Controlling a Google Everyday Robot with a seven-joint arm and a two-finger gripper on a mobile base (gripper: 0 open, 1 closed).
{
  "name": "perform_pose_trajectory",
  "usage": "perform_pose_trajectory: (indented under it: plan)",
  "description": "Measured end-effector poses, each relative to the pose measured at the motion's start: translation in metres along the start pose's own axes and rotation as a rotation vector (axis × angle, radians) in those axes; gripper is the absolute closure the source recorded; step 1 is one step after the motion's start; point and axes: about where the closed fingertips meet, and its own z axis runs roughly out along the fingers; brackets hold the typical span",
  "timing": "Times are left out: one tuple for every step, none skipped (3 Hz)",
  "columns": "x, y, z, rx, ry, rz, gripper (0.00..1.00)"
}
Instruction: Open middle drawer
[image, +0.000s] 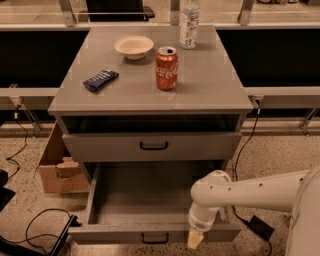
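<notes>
Camera view: hand (195, 239) at pulled-out middle drawer (120, 233) front edge, beside handle (154, 238); grip state unclear.

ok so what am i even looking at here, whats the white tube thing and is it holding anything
The white tube is a robot's single arm, reaching in from the lower right. The cream tip pointing down at its end is the gripper. It hangs at the front edge of the pulled-out middle drawer, to the right of that drawer's black handle, and I can see nothing in it.

There is one picture of this moment, taken by a camera looking down on the grey cabinet from the front. On its top are a pale bowl, a red soda can, a clear bottle and a dark blue wrapped bar. A cardboard box sits on the floor to the left.
</notes>
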Motion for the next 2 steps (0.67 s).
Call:
perform_pose_trajectory:
  plan:
    - [-0.001,0.015,-0.012,0.007,0.017,-0.005,0.65]
    - [-0.001,0.028,-0.022,0.012,0.03,-0.005,0.89]
